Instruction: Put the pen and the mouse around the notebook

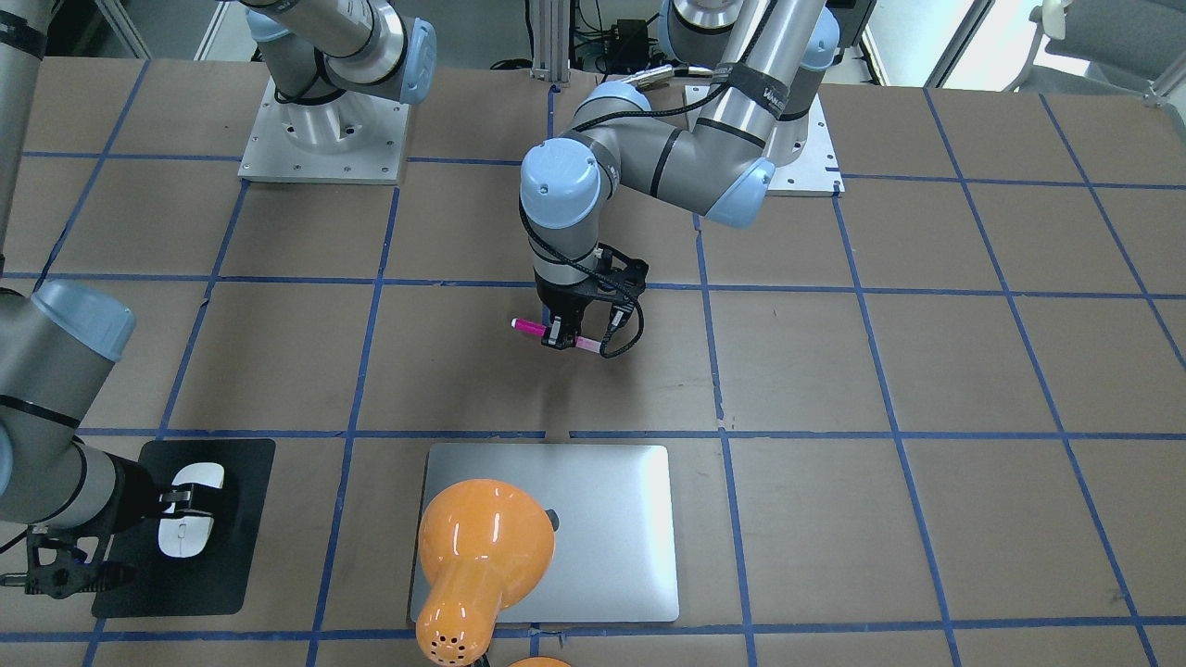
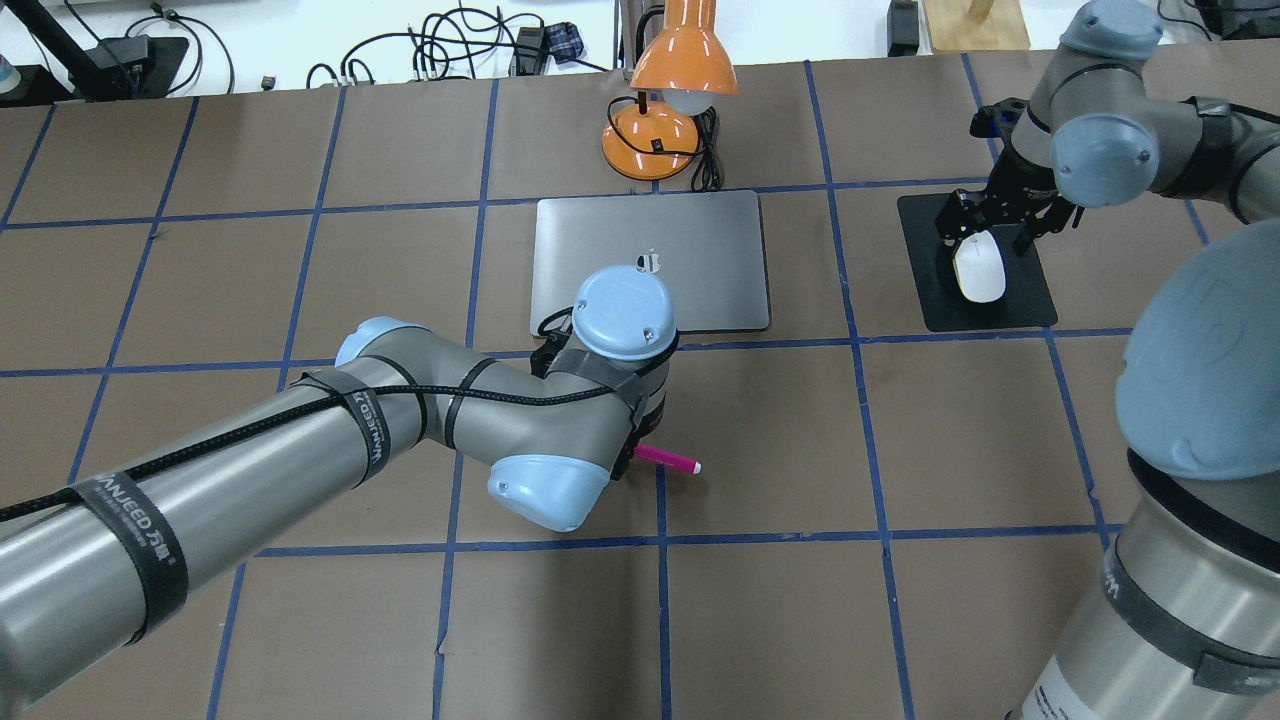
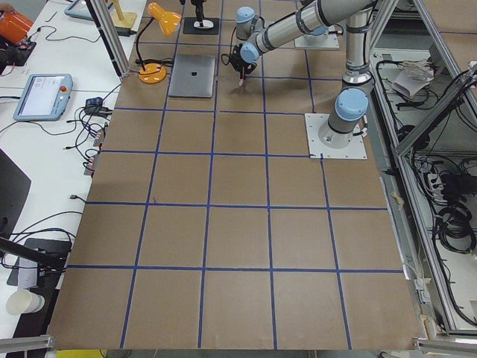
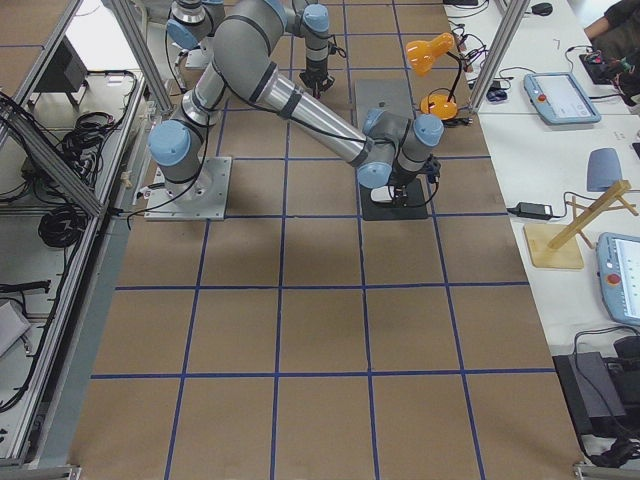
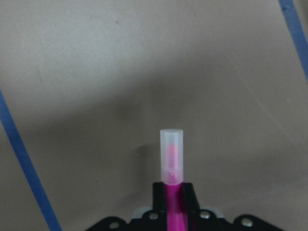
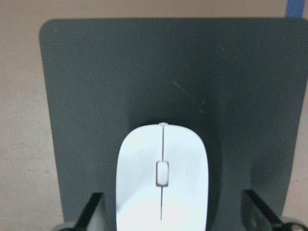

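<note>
My left gripper (image 1: 561, 335) is shut on the magenta pen (image 1: 530, 326), held level close above the table behind the notebook (image 1: 602, 547). In the left wrist view the pen's clear cap (image 5: 172, 161) sticks out past the fingers (image 5: 188, 192). The overhead view shows the pen (image 2: 668, 460) poking out from under the left wrist, near the notebook (image 2: 700, 260). The white mouse (image 1: 188, 523) lies on a black mat (image 1: 246, 528). My right gripper (image 6: 173, 211) is open and straddles the mouse (image 6: 162, 173), with a gap on each side.
An orange desk lamp (image 1: 482, 547) leans over the notebook and hides part of it in the front-facing view; its base (image 2: 650, 140) stands just beyond the notebook's far edge. Blue tape lines grid the brown table (image 2: 900, 450). The black mat (image 2: 1010, 305) lies to the notebook's right.
</note>
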Tool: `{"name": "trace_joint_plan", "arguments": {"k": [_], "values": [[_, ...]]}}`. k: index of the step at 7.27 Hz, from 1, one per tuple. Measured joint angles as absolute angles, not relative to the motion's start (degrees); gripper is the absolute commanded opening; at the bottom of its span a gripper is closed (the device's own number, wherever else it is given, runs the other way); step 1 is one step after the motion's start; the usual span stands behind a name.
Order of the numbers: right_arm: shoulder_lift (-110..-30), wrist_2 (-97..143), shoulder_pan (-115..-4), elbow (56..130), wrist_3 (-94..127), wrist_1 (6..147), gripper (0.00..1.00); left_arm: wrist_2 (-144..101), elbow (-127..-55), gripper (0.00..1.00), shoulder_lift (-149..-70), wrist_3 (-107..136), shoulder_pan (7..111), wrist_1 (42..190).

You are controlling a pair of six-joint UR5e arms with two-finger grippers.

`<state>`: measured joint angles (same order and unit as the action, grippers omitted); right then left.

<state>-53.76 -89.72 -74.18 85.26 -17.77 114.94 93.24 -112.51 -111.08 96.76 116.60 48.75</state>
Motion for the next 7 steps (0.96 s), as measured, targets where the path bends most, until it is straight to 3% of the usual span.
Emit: {"name": "trace_joint_plan", "arguments": {"k": [4, 7], "values": [[-55.7, -89.3, -74.2, 84.1, -17.6, 113.8, 1.0, 90.0, -110.8, 0.0, -112.2, 96.7, 117.0, 48.3], [-64.4, -89.5, -77.8, 83.9, -13.8, 106.0, 1.0, 91.0, -110.5, 0.0, -112.2, 96.1, 116.7, 48.4]]}}
